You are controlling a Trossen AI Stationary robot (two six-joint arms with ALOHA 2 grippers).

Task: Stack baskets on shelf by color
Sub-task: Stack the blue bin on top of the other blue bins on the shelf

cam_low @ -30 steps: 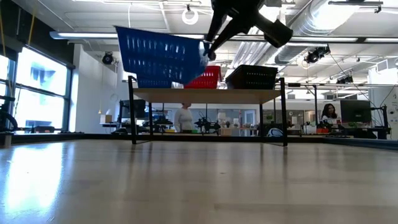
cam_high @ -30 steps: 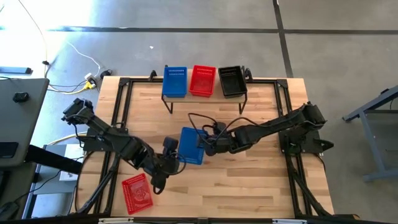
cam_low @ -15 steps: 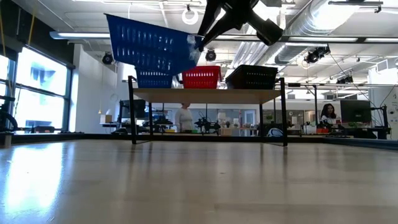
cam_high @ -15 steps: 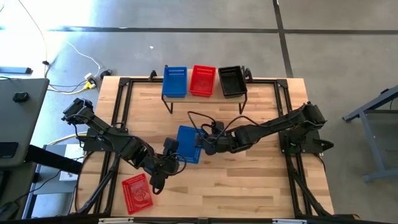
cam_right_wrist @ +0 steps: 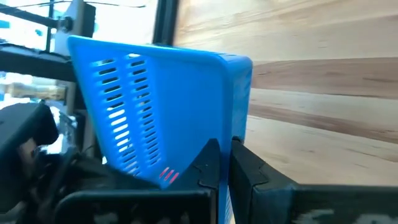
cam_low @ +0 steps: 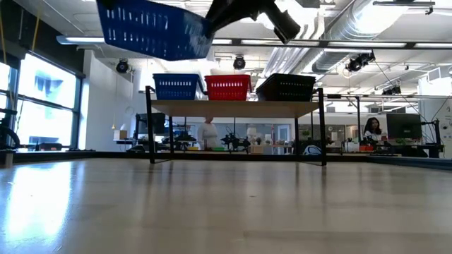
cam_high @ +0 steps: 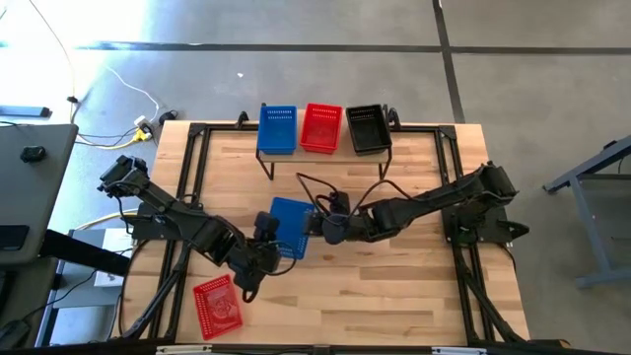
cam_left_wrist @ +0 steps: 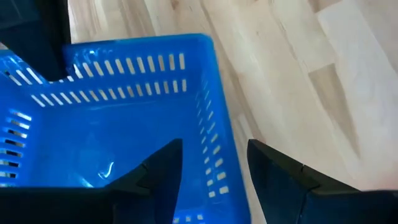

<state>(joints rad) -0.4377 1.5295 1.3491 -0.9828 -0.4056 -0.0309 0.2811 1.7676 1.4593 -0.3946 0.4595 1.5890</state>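
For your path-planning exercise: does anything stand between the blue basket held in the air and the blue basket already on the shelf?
Nothing visible does. The right gripper holds the lifted blue basket over bare tabletop; the shelf's blue basket lies beyond, with only open wood between. The left gripper flanks the lifted basket's other side.

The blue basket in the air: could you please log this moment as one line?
right gripper: shut on blue basket, lifted | left gripper: open beside it | shelf: three baskets

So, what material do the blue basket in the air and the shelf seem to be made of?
The lifted blue basket, which the right pincer holds by its rim, looks like moulded plastic: glossy, thin walls with regular slots. The shelf seems to be a pale wood board, matte, on thin black legs, probably metal.
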